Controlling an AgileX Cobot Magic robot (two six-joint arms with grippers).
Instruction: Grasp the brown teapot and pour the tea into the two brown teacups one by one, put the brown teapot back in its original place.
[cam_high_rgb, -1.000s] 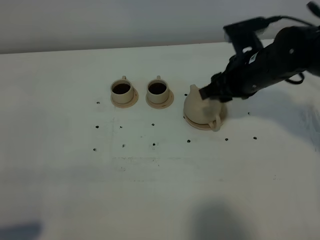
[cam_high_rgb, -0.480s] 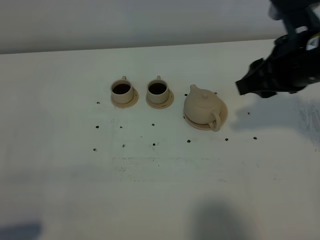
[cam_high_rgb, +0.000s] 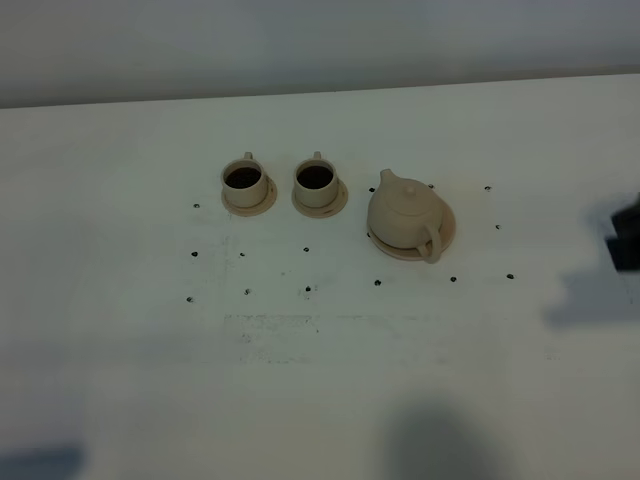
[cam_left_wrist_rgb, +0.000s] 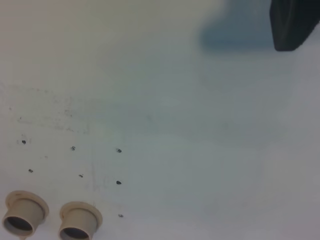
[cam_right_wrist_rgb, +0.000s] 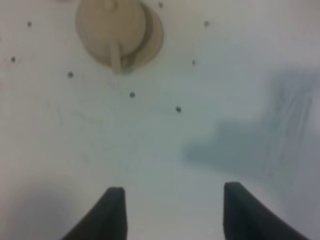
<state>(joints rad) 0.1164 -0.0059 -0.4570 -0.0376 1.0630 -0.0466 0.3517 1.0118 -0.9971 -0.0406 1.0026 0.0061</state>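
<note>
The brown teapot (cam_high_rgb: 403, 212) stands upright on its wide round saucer (cam_high_rgb: 447, 228), spout toward the cups and loop handle toward the front. The two brown teacups (cam_high_rgb: 246, 194) (cam_high_rgb: 316, 193) stand to its left on small saucers, both holding dark tea. The right gripper (cam_right_wrist_rgb: 174, 189) is open and empty, well away from the teapot (cam_right_wrist_rgb: 111, 24). In the exterior view only a dark part of the right arm (cam_high_rgb: 627, 240) shows, at the right edge. In the left wrist view both cups (cam_left_wrist_rgb: 22, 216) (cam_left_wrist_rgb: 79, 224) show, and one dark piece of the left gripper (cam_left_wrist_rgb: 292, 22) shows at a corner.
The white table (cam_high_rgb: 330, 380) carries several small black marker dots around the cups and teapot. Its back edge runs against a grey wall (cam_high_rgb: 300, 40). Arm shadows lie on the table at the right and the front.
The right gripper has let go of the teapot and drawn back to the right, nearly out of the exterior view. The teapot stays on its saucer.
</note>
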